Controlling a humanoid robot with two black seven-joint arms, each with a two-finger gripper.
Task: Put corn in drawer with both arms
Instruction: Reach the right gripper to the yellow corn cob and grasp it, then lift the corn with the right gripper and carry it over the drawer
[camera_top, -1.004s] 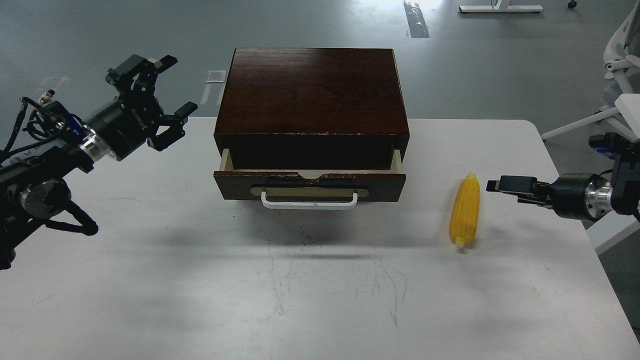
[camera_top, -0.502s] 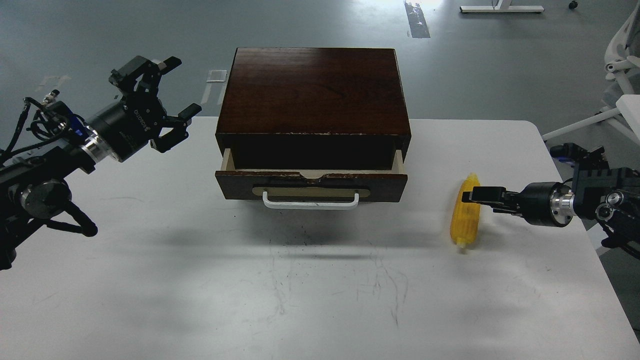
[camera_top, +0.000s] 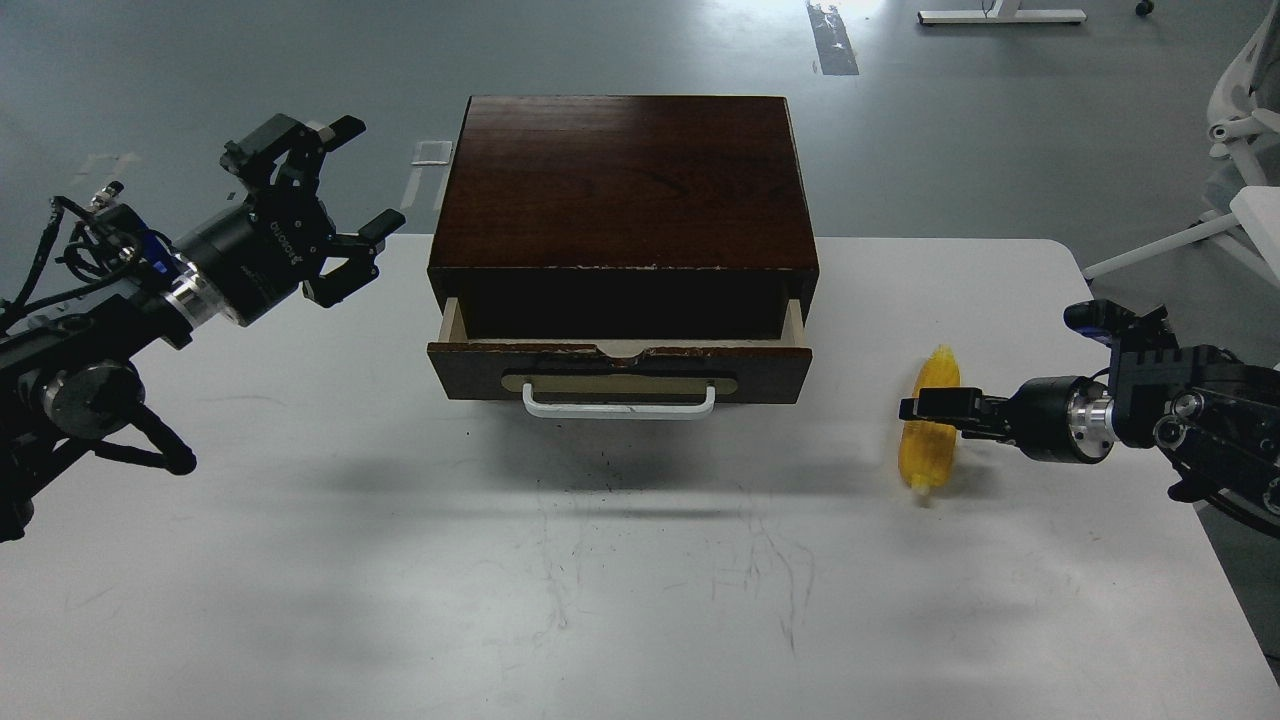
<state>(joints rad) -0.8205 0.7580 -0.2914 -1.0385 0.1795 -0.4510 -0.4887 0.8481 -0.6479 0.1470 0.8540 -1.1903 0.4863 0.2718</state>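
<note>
You are looking down from the robot's head at a pale grey table (camera_top: 400, 560) with a dark brown wooden cabinet (camera_top: 625, 180) at its far middle. The drawer (camera_top: 620, 370) at the cabinet's front is pulled out only a little, showing a thin strip of pale interior behind its white bar handle (camera_top: 619, 405). The corn (camera_top: 930, 425), a bright yellow cob, lies flat on the table to the right of the drawer, apart from it, its narrow end pointing away from you. Your right gripper (camera_top: 925, 410) reaches in from the right edge, slanting steeply down and low, and its dark tip lies across the middle of the cob; the fingers appear edge-on, so you cannot tell whether they are spread or closed on the corn. Your left gripper (camera_top: 335, 205) hangs in the air left of the cabinet, its prongs spread wide and holding nothing. The step in hand seems to be the grasp of the corn. Next, you likely need a firm hold around the cob, while the left arm pulls the handle to widen the drawer's narrow gap.
</note>
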